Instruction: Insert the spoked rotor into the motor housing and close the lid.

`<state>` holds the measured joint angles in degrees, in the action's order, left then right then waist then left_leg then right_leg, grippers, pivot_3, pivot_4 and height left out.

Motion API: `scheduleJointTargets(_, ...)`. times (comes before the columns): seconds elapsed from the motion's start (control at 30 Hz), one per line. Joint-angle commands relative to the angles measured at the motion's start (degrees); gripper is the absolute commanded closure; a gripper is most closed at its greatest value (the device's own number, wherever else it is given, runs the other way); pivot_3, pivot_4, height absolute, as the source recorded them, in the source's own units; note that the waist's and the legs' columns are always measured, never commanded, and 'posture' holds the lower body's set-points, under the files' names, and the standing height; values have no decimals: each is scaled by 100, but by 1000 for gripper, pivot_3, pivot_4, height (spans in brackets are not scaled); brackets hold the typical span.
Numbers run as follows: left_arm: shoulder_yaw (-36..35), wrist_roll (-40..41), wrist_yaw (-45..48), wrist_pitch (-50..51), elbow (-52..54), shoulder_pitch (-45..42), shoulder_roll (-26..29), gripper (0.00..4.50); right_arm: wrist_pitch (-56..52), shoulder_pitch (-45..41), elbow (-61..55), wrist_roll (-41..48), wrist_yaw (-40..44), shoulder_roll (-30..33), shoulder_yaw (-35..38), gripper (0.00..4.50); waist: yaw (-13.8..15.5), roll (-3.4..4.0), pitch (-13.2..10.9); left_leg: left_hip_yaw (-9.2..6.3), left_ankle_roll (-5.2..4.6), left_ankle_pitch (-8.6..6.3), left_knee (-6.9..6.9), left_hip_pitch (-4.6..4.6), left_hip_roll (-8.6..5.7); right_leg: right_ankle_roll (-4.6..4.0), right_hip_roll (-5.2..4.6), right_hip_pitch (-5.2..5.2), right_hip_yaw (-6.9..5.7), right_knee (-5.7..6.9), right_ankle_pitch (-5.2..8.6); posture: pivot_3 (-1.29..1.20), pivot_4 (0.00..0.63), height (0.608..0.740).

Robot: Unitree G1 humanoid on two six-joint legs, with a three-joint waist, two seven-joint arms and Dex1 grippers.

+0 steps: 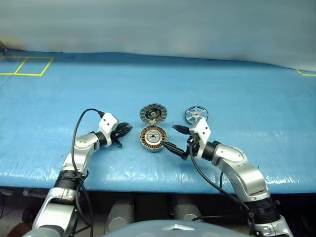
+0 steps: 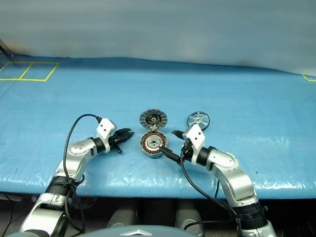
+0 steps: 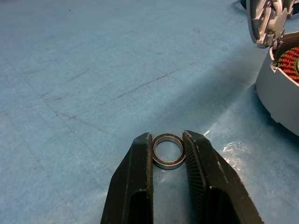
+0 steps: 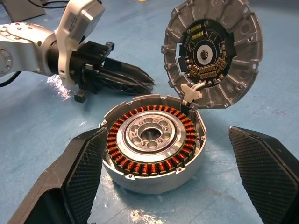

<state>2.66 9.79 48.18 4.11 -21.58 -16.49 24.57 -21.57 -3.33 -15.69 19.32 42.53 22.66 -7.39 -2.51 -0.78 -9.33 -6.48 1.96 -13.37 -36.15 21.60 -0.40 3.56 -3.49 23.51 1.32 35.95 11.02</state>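
The left pincer (image 3: 167,151) clamps a small thin metal ring (image 3: 168,150). The right pincer (image 4: 161,182) stands wide apart, flanking the round silver-grey motor housing (image 4: 152,144), its finned lid (image 4: 212,51) raised. The silver spoked rotor (image 1: 196,115) lies on the blue desk (image 1: 247,89) nearby.

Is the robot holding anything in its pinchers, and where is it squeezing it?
The left gripper pinches a small metal ring by its outer edges. The right gripper holds nothing.
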Motion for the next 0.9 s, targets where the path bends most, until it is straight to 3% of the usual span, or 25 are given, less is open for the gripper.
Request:
scheduleJointTargets(0.03, -160, 420, 671, 36, 562, 189, 308, 3864, 374, 53, 43, 36, 179, 49, 85, 133, 10, -3, -5, 0, 0, 0, 1, 2, 0, -1, 0, 2, 0, 0, 1, 0, 150, 740)
scheduleJointTargets(0.23, -81, 836, 1371, 420, 1427, 254, 740, 3864, 321, 135, 139, 195, 627, 305, 44, 133, 82, -9, -15, -2, 0, 0, 0, 12, -1, -4, -1, 6, 0, -6, 2, 0, 150, 740)
scheduleJointTargets(0.47, 333, 911, 1783, 768, 1930, -49, 752, 3864, 351, 238, 232, -29, 812, 569, -158, 133, 81, -9, -17, -1, 0, 0, 0, 12, -1, -6, 0, 6, -1, -5, 3, 0, 150, 740)
scheduleJointTargets(0.9, 1047, 296, 1784, 318, 743, -962, 99, 3864, 485, 464, 192, -175, 668, 564, -206, 133, 96, -15, -20, 1, -1, 0, -4, 12, -2, -3, 0, 3, 0, -7, 2, 0, 150, 740)
